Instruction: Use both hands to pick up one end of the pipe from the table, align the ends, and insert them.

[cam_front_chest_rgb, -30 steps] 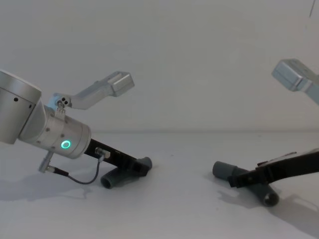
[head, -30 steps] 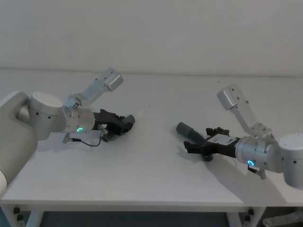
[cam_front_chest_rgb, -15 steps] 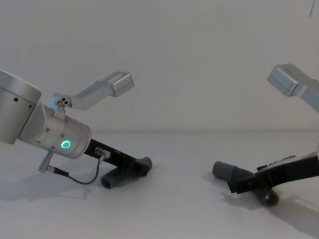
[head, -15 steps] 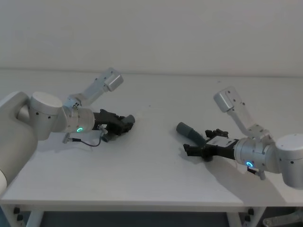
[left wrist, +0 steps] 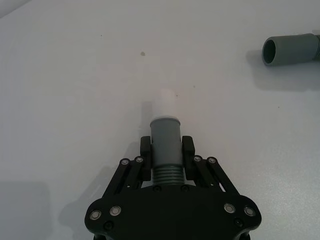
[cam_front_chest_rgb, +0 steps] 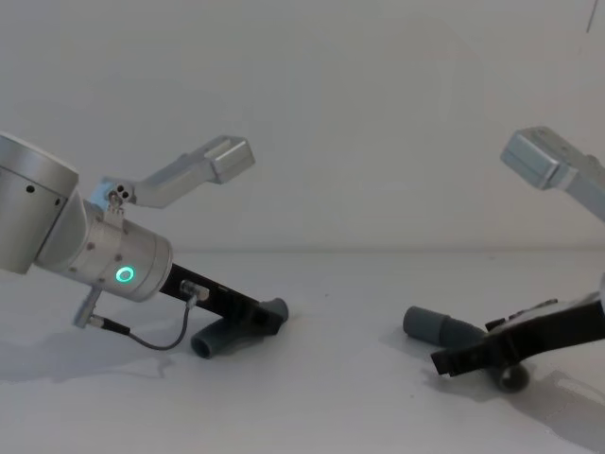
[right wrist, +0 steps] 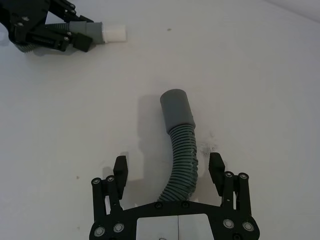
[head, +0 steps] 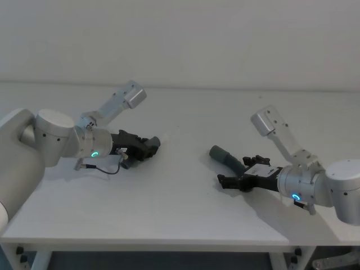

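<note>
Lying on the table (head: 180, 214), the long piece (right wrist: 181, 145) is straddled by the wide-open right gripper (right wrist: 168, 161), its socket sleeve (right wrist: 176, 107) pointed straight ahead. Well apart, the short piece (left wrist: 165, 131) is clamped in the left gripper (left wrist: 167, 146), pale tip (left wrist: 164, 102) projecting forward.

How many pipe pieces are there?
2. The short piece is clamped in the left gripper; the long piece lies on the table, straddled by the open right gripper. None seems hidden.
</note>
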